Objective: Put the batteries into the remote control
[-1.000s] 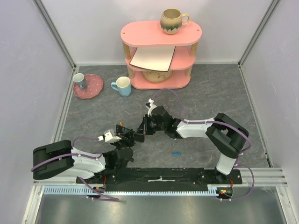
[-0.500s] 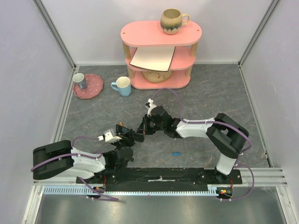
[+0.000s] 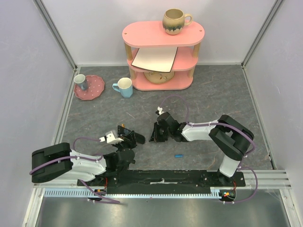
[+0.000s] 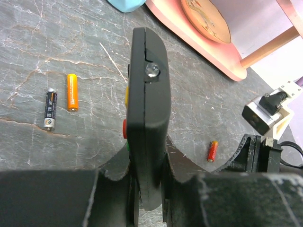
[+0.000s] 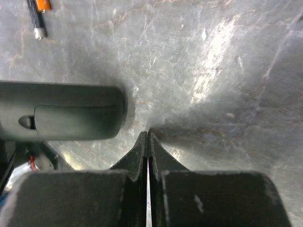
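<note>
My left gripper [image 3: 129,139] is shut on the remote control [image 4: 147,90], a slim black bar held on edge above the table, also seen as the remote [image 3: 136,138] from above. Left of it lie an orange battery [image 4: 71,91] and a dark battery [image 4: 50,109] side by side. A small red-orange battery [image 4: 212,151] lies to its right. A blue battery [image 3: 178,155] lies near the front. My right gripper [image 5: 148,134] is shut and empty, tips down at the table just right of the remote [image 5: 61,111].
A pink three-tier shelf [image 3: 161,33] stands at the back with a mug [image 3: 174,21] on top and a board and a bowl inside. A blue-and-white mug [image 3: 124,87] and a pink plate [image 3: 94,90] carrying a small cup [image 3: 81,81] sit at the back left.
My right gripper has drawn away from the remote's end, moving right and down to the table. The left gripper still holds the remote in the same place.
</note>
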### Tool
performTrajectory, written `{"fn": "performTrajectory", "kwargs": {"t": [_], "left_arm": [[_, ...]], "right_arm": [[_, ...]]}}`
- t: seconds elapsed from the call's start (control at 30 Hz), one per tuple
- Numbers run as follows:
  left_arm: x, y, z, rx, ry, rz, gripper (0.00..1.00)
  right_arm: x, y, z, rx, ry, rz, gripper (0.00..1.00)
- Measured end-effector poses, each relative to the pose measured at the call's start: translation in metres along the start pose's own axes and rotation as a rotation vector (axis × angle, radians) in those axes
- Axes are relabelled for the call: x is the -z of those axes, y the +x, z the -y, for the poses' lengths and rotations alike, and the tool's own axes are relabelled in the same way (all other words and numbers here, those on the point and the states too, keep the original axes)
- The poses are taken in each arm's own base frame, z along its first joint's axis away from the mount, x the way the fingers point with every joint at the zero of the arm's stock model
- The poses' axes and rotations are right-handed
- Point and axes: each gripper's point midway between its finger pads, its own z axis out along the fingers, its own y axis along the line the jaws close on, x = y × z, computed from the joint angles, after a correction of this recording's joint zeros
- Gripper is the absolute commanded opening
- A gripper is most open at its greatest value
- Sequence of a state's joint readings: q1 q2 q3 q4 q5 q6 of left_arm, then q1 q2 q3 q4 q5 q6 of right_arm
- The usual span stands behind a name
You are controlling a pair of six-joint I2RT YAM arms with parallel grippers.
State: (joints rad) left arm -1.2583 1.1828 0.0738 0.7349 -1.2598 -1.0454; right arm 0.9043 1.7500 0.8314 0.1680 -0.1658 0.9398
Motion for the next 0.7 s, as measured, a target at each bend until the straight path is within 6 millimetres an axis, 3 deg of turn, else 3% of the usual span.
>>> {"fn": "performTrajectory", "kwargs": {"t": [0.07,0.27,0.33,0.4,0.43,0.53,0.7], "left_arm": [[0.000,0.000,0.000,-0.003,0.000,0.000,0.02],[0.000,0.000,0.000,-0.007,0.000,0.000,0.02],[0.000,0.000,0.000,-0.007,0.001,0.000,0.02],[0.000,0.000,0.000,-0.007,0.000,0.000,0.02],[0.000,0.000,0.000,-0.007,0.000,0.000,0.02],[0.000,0.000,0.000,-0.007,0.000,0.000,0.02],[0.000,0.000,0.000,-0.007,0.000,0.000,0.02]], "right_arm": [[0.001,0.012,0.019,-0.022,0.050,-0.037,0.00],[0.003,0.011,0.020,-0.011,0.052,-0.027,0.00],[0.008,0.013,0.021,-0.013,0.048,-0.024,0.17],[0.014,0.014,0.020,-0.026,0.030,-0.011,0.27],[0.017,0.013,0.017,-0.031,0.012,-0.005,0.34],[0.022,-0.002,-0.003,-0.057,-0.082,0.040,0.40],[0.028,-0.027,-0.043,-0.101,-0.257,0.111,0.31]]}}
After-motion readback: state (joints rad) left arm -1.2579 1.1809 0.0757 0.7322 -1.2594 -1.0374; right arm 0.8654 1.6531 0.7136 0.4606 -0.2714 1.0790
